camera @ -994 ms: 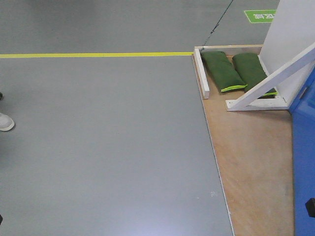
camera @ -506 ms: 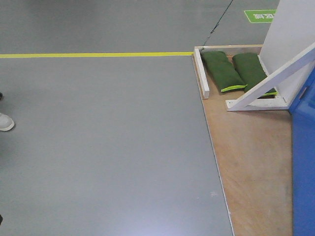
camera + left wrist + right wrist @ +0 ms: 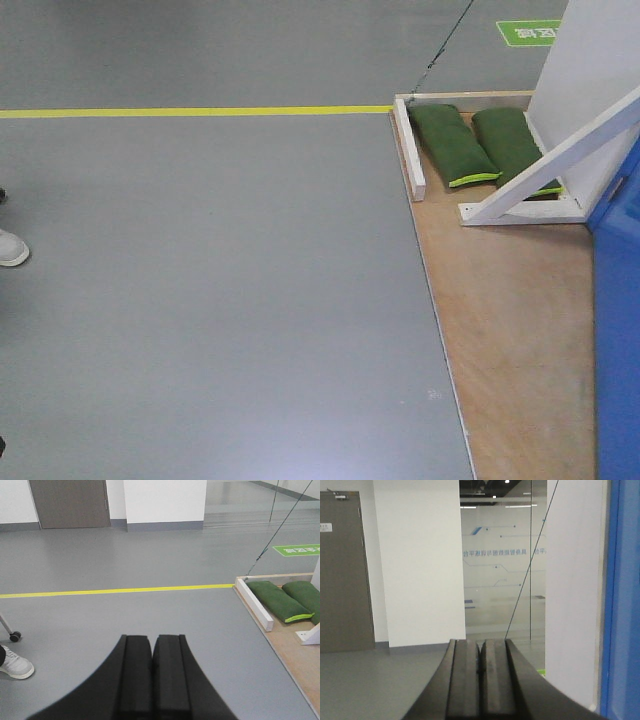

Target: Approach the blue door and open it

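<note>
- Blue door (image 3: 618,340): a tall, flat, glossy panel. In the front view it stands along the right edge of the plywood base (image 3: 510,330), nearer the camera than the white board (image 3: 600,60) and its slanted brace (image 3: 560,165).
- Handling (judgement): the panel looks rigid and fairly heavy. It should swing as one piece and will not flex. The glossy face would be slippery under flat pads, so pinching the panel is a poor choice.
- Hold point (judgement): a handle is the natural place to take hold. No handle or lock shows in any view here, so its height and side cannot be told.
- Left end effector (image 3: 152,677): fingers pressed together, holding nothing. It points over the grey floor (image 3: 220,300) towards the yellow line, with the green sandbags (image 3: 272,600) at the far corner of the base well off to the right. The door is outside the left wrist view.
- Right end effector (image 3: 481,680): fingers pressed together, empty.
- Relation: in the right wrist view the door fills the right margin, to the right of the right end effector and apart from it. There is no contact.
</note>
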{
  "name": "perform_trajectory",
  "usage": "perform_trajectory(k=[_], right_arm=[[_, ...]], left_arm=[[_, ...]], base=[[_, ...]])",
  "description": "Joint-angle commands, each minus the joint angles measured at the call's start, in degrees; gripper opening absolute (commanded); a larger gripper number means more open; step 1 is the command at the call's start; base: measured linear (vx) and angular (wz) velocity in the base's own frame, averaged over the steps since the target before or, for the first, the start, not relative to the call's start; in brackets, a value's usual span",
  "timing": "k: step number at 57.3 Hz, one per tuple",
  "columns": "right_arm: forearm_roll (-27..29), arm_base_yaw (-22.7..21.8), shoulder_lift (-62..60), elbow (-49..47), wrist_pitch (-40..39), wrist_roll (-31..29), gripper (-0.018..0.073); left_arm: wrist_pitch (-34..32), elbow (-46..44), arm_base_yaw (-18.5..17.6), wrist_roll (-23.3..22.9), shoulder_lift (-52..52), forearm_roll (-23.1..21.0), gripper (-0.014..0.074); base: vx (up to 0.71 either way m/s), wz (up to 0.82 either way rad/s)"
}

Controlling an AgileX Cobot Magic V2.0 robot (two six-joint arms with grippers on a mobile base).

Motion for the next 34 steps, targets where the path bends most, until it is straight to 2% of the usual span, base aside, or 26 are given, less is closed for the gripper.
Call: perform_trajectory(k=[1,8,22,28,34], right_arm=[[-0.2,-0.3,3.1,-4.3,-7.1,0.0,0.0012],[-0.2,-0.3,5.1,-4.5,-10.8,0.0,0.0012],[0.2,-0.3,7.3,-4.4,-11.5,0.0,0.0012],[-0.3,-0.5,8.8,-4.5,-16.5,0.0,0.0012],[-3.3,-4.8,10.2,-5.8,-23.0,-0.6,0.0012]], left_arm=[[-4.4,-1.5,-0.4,0.1,-0.6,-0.4,0.0073],[-4.4,-1.5,-0.4,0.1,-0.6,-0.4,0.0073],[-4.4,-1.5,-0.4,0.1,-0.6,-0.4,0.0073],[-4.4,-1.5,-0.4,0.1,-0.6,-0.4,0.0073],[-4.4,-1.5,-0.4,0.1,-0.6,-0.4,0.0073]], base=[[0.0,0.0],[0.0,0.0],[0.0,0.0],[0.0,0.0],[0.0,0.0]])
